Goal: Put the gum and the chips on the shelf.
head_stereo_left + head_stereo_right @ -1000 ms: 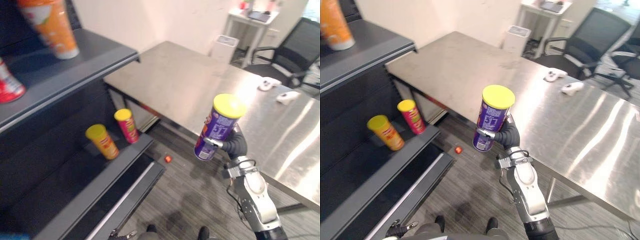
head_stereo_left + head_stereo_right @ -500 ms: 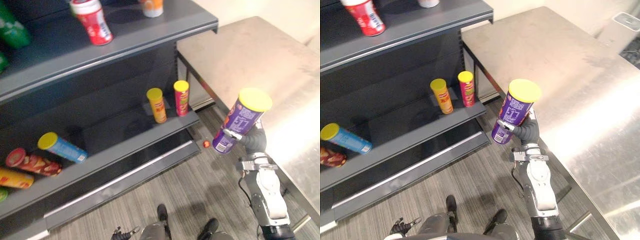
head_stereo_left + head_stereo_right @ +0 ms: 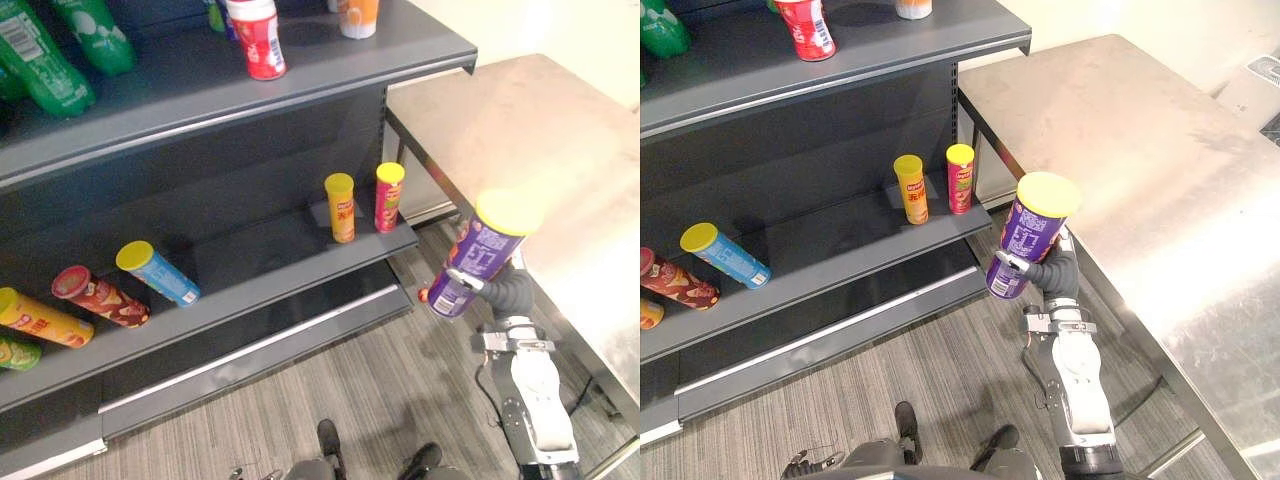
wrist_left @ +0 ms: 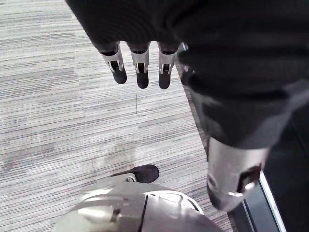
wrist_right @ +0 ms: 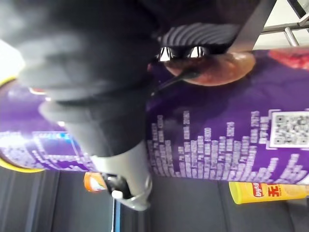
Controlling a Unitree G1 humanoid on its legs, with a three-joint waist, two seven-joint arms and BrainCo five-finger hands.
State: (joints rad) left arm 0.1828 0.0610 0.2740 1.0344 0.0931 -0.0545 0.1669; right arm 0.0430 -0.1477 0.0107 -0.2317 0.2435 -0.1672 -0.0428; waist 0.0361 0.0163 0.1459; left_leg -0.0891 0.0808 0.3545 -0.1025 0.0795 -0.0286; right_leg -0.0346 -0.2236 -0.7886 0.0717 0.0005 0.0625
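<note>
The chips can [image 3: 1032, 240] is showing as a tall purple tube with a bright yellow lid and small pale print running down its wall. The right hand [image 3: 1052, 272] is gripping it low on the body. Its fingers [image 3: 1010, 262] are curling round the tube just above the base, and the dark-covered back of the hand is sitting on the side facing the worktop [image 3: 1120, 130]. In the right wrist view the thumb [image 5: 126, 176] is pressing across the purple wall, and the grip is holding the can with the fingers partly spread.

The can is hanging in the air over the floor, between the worktop's edge and the lower shelf [image 3: 840, 255]. Its long axis is standing near upright but tilting, with the lid leaning up toward the worktop and the base pointing down toward the shelf.

The left hand [image 4: 140, 67] is hanging over the floor with straight fingers, holding nothing.
</note>
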